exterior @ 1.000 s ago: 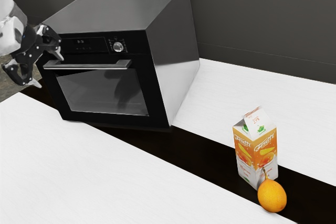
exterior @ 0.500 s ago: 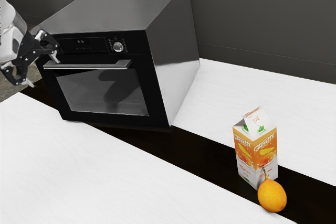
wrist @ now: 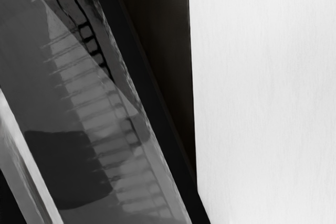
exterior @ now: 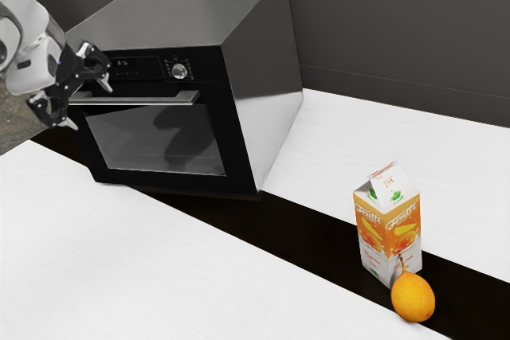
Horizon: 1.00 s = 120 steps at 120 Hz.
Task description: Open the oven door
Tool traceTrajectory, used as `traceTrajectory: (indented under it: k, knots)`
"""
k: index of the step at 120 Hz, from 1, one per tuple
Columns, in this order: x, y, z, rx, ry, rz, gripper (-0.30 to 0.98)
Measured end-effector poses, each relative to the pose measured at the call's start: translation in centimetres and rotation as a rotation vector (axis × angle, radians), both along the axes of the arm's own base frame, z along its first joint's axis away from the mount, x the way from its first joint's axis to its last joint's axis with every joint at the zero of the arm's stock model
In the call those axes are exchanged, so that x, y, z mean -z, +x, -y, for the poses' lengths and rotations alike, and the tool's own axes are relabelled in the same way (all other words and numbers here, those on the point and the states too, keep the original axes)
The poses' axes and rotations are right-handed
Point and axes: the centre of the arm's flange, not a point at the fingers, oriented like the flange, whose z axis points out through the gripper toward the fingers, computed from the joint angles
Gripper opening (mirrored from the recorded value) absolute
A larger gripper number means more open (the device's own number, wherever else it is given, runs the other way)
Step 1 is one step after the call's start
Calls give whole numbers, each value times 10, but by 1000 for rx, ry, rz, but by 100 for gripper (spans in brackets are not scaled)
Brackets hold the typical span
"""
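Presently we are, as we judge, in the step of reaching for the handle (exterior: 159,101); our pincer (exterior: 88,103) is spread wide, near its end at the exterior view's left, and we cannot tell if they touch. The oven door (exterior: 119,145) is shut, on the front of the oven (exterior: 183,17). Next we should set the handle well inside the pincer, close, then pull gently

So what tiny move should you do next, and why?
I'd probably ease my black two-finger gripper onto the long silver bar handle, because my fingers stand open close to it and the black, glass-fronted oven door is shut.
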Motion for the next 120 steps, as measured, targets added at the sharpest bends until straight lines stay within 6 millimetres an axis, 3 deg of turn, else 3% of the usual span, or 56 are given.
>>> traceTrajectory:
  k: [36, 77, 105, 120]
  knots:
    - [23, 14, -21, -98, 0, 17, 69]
    - [18, 27, -25, -215, 37, 33, 69]
    - [22, 42, -26, -264, 42, 28, 69]
    - [33, 48, -25, -280, 38, 9, 69]
